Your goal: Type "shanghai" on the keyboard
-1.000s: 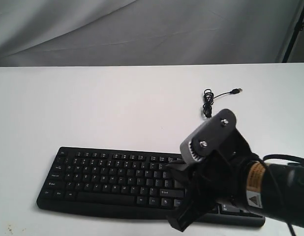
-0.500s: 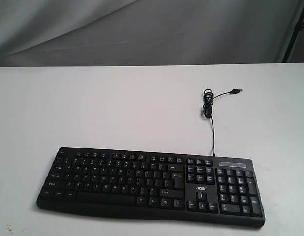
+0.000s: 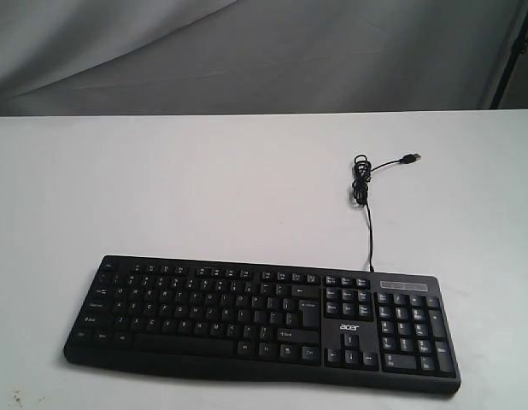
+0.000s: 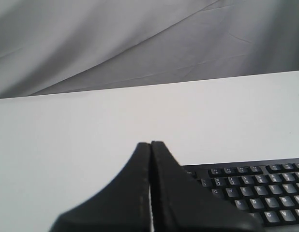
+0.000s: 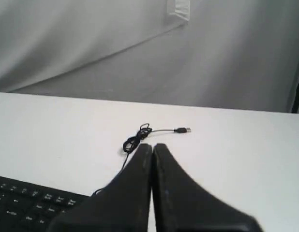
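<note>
You see a grey draped cloth (image 3: 247,51) filling the top of the exterior frame; below it a white surface (image 3: 204,188) takes up the rest of the frame. The keyboard (image 3: 247,316), wide and black with white legends, lies flat on that surface along the lower edge of the frame, reaching from lower left to lower right; its right end sits a little lower in the frame than its left.

The left tool (image 4: 150,145) shows in the left wrist view as two black fingers pressed together, closed on nothing, with one end of the keyboard's key rows just past it; the right tool (image 5: 153,146) is likewise closed and empty.

The number pad (image 3: 413,329) fills the keyboard's right end. A thin black cable (image 3: 369,222) runs up the frame from the keyboard's back edge, right of centre, to a small coil (image 3: 360,175); the white acer logo (image 3: 350,327) sits just left of the number pad; the USB plug (image 3: 410,158) rests on the surface just right of the coil.
</note>
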